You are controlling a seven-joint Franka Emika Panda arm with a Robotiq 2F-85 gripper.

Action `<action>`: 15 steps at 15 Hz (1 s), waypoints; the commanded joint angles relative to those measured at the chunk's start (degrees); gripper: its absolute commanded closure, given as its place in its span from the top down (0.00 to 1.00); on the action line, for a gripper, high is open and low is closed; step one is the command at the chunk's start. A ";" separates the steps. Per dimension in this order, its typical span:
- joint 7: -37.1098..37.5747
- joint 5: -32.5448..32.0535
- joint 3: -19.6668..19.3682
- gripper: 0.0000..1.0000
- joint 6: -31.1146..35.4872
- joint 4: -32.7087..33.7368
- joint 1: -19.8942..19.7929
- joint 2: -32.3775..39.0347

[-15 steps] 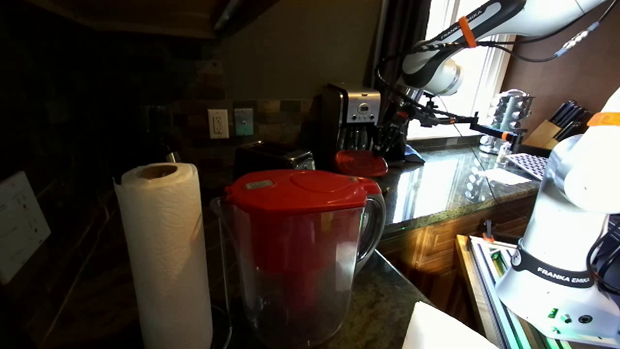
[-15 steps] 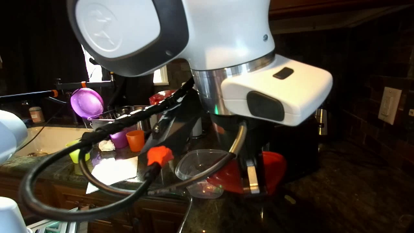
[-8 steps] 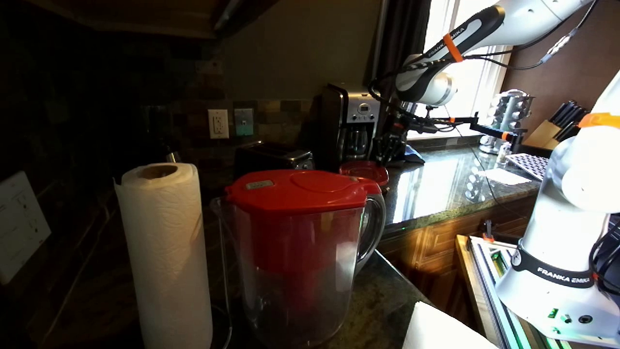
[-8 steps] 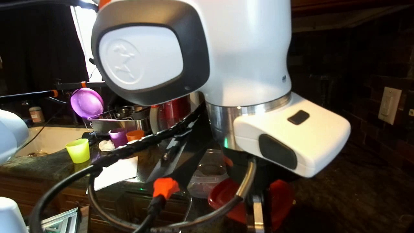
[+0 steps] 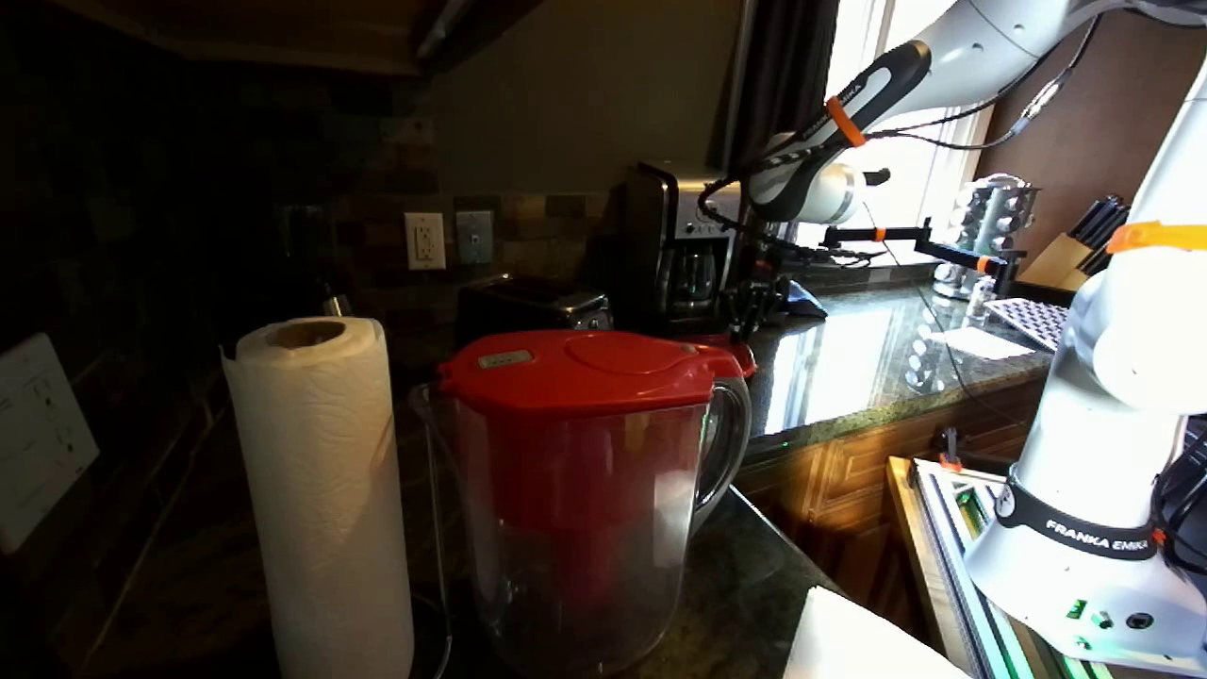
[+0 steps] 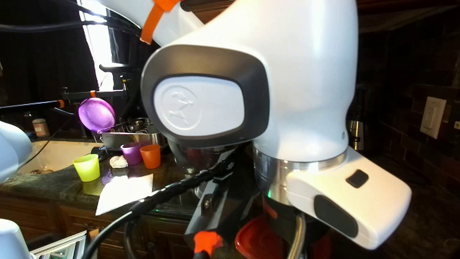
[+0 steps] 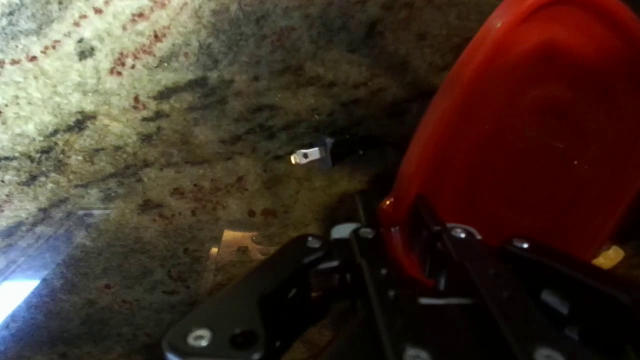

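Edgewise in the end effector (image 7: pixel 394 212); red lid (image 7: pixel 540 130).

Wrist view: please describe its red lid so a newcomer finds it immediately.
Over the speckled counter, find the black end effector at the bottom. It pinches the red lid by its rim. Unlike the small yellow piece nearby, it is broad and red.

Glare from the bright window (image 5: pixel 915 193) streaks the counter (image 5: pixel 839 363) while deep shadow blankets the wall (image 5: pixel 368 170).
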 commanded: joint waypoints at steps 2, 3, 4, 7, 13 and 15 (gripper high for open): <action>1.21 -1.81 -0.55 0.05 0.42 2.72 -0.29 4.85; 1.28 -1.96 -0.59 0.05 0.44 3.07 -0.27 5.56; 1.76 -2.93 -0.61 0.05 0.56 3.37 -0.27 6.20; 2.90 -5.79 -0.80 0.14 0.23 4.10 -0.26 7.69; 6.40 -12.06 -0.82 0.72 0.39 4.25 0.25 6.42; 7.14 -13.91 -0.60 0.88 0.10 4.02 0.49 5.07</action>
